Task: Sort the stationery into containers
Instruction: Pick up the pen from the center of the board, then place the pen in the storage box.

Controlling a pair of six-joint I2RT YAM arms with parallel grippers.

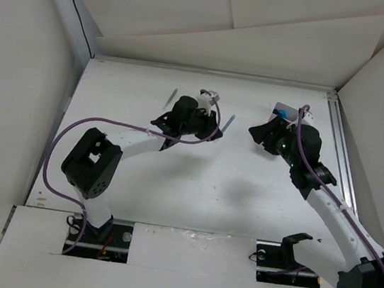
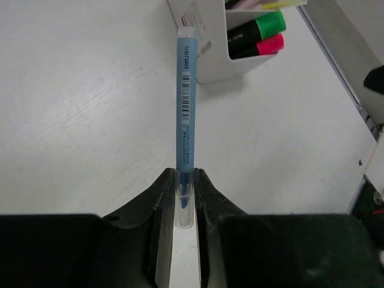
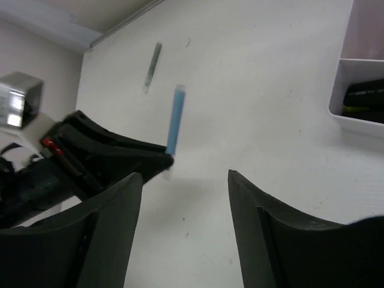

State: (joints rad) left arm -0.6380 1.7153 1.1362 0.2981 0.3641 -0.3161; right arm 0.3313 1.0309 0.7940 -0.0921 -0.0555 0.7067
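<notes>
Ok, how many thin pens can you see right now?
2. One pen is gripped in the left hand; the other pen lies loose on the table, to its left. Others may be hidden.

On the table point(image 1: 193, 187), a loose pen point(image 1: 171, 98) lies at 11 o'clock and the box point(image 2: 211, 63) at 2 o'clock, highlighters point(image 2: 258, 35) inside it; between them, at 1 o'clock, the left gripper point(image 2: 183, 183) pinches the held pen point(image 2: 184, 108).

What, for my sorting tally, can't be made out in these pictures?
- Top external: the right arm covers most of the container; contents uncountable.
- Left wrist: the frame's top edge cuts the container; only a green highlighter and a pink highlighter show clearly.
- Right wrist: blur smears the blue pen and loose pen; markings unreadable.
</notes>
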